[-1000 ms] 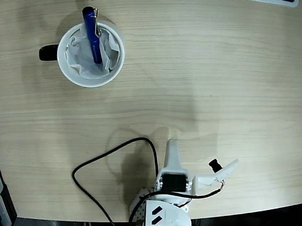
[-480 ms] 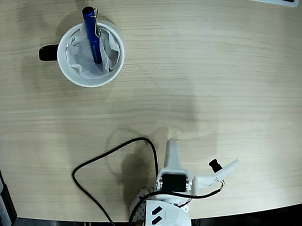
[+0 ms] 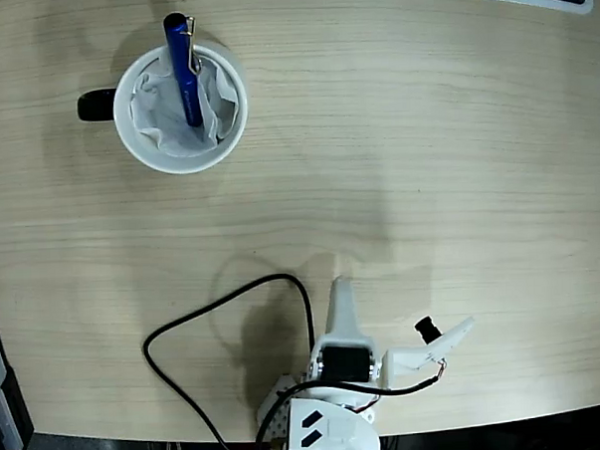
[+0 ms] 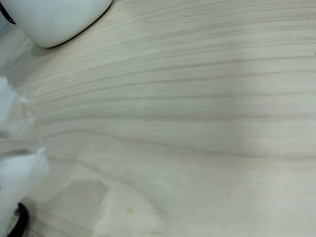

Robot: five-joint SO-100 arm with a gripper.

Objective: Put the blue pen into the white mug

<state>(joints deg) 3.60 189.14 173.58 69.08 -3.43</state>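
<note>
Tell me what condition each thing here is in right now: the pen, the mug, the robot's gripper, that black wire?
blue pen: standing tilted inside the mug, its top end poking over the far rim.
white mug: upright on the table, lined with crumpled white paper, holding the pen.
gripper: pulled back near the robot's base, far from the mug, holding nothing; open or shut is unclear.
black cable: lying in a loose loop on the table.

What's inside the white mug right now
The blue pen stands tilted in the mug, its top past the rim, on crumpled white paper. The pen's lower tip and the mug's bottom are covered.
</note>
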